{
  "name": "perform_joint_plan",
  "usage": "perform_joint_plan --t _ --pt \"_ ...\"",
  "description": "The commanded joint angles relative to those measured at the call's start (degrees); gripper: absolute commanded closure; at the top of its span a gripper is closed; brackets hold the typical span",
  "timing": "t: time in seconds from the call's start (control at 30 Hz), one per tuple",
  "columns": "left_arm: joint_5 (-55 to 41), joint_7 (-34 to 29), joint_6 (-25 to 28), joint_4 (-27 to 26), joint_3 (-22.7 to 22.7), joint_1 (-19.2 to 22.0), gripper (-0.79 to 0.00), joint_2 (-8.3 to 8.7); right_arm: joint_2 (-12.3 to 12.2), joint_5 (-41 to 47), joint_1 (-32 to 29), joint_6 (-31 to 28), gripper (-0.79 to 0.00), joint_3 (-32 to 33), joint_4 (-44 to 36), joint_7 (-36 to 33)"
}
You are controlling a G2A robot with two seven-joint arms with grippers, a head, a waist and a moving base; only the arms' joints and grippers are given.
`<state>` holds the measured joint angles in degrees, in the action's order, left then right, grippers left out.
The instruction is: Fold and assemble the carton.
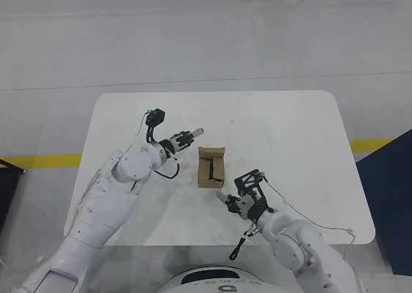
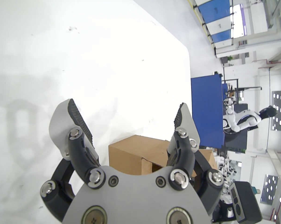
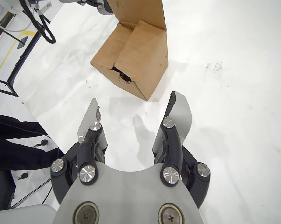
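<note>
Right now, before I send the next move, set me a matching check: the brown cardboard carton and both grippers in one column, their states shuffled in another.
Things: A brown cardboard carton; B left arm's grey two-finger gripper; C right arm's grey two-finger gripper.
States: 1 open, empty, on the carton's side nearer the robot; 2 standing on the white table, one flap raised; 3 open, empty, beyond the carton's far side.
Pairs: A-2, B-3, C-1.
</note>
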<state>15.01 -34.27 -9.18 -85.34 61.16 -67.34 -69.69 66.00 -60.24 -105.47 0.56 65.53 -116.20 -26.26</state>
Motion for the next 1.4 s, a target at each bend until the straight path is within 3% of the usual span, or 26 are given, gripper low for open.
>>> perform_joint_plan --t 0.0,0.37,0.67,0.83,1.13,1.37 --pt "0.8 -2.3 2.0 0.3 -0.5 0.3 -0.785 0.10 0.1 0.4 0.2 0.8 -0.548 -0.2 0.7 0.5" --pt "3.8 -8.6 8.7 -4.5 0.7 -3.4 -0.785 1.37 0.4 2.1 2.7 1.2 -0.551 -0.7 3.5 0.2" --pt "12.6 -12.9 7.1 -7.1 -0.6 -5.2 -0.785 2.26 0.5 3.1 3.4 1.0 -0.551 -1.4 4.1 -0.4" --pt "15.3 -14.6 7.0 -7.6 -1.7 -5.1 -0.785 2.41 0.2 6.8 2.9 -2.0 -0.545 -0.1 3.5 -1.9" --pt "16.7 -15.2 6.3 -8.1 -2.5 -5.1 -0.785 2.47 0.0 10.6 1.8 -2.7 -0.548 2.3 2.5 -0.4" --pt "16.8 -15.1 6.2 -8.4 -2.9 -5.6 -0.785 2.51 0.2 9.2 3.0 -3.3 -0.505 -0.7 4.5 -0.3"
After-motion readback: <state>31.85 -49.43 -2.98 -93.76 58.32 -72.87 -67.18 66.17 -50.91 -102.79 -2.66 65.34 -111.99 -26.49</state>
